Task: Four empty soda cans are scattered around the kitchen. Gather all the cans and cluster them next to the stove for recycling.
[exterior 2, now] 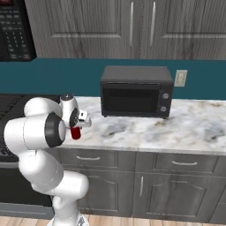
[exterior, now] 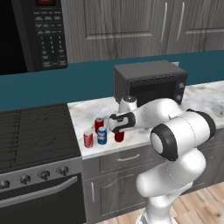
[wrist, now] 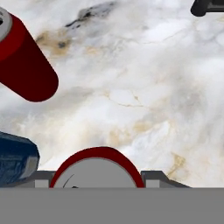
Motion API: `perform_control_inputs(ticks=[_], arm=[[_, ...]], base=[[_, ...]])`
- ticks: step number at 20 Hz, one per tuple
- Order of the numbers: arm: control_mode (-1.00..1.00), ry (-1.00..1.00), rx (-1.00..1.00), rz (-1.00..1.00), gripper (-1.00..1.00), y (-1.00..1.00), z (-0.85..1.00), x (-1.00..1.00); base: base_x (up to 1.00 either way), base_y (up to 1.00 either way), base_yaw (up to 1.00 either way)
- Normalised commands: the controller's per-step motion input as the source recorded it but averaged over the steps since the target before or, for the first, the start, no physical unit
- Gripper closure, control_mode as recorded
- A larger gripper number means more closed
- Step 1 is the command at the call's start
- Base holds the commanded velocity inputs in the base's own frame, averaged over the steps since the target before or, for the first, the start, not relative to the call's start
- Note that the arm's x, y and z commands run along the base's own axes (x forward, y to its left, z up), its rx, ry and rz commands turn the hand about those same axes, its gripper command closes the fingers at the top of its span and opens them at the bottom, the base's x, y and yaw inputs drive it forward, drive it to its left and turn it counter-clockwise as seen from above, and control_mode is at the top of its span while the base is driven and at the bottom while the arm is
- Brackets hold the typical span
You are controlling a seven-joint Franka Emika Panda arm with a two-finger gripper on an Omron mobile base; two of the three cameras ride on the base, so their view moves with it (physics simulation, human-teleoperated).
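Fourth red can [exterior: 119, 136] is gripped by the part-closed gripper [wrist: 97, 186] | lowered upright to tabletop [exterior: 144, 131] | placed beside three cans [exterior: 97, 132] near stove [exterior: 35, 131] for clustering

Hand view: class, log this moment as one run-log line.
end effector: shut on red silver-topped can | white marble counter: upright red can, blue can nearby

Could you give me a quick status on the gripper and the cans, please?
Gripper shut on red can, low over counter. Three cans by stove: two red, one blue. Nothing in the way.
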Motion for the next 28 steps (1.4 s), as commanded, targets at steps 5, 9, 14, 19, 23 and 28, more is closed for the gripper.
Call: perform_control_inputs(ticks=[5,9,14,19,23,28], arm=[[-1.00,0.00,0.00,0.00,1.00,0.03,-0.19,0.15],[-1.00,0.00,0.00,0.00,1.00,0.01,-0.11,0.24],[-1.00,0.00,0.00,0.00,1.00,0.02,-0.13,0.22],[-1.00,-0.01,0.00,0.00,1.00,0.03,-0.26,0.03],[-1.00,-0.02,0.00,0.00,1.00,0.03,-0.34,0.00],[-1.00,-0.03,0.00,0.00,1.00,0.00,-0.34,0.00]], base=[[0.00,0.00,0.00],[0.00,0.00,0.00],[0.00,0.00,0.00],[0.00,0.00,0.00],[0.00,0.00,0.00],[0.00,0.00,0.00]])
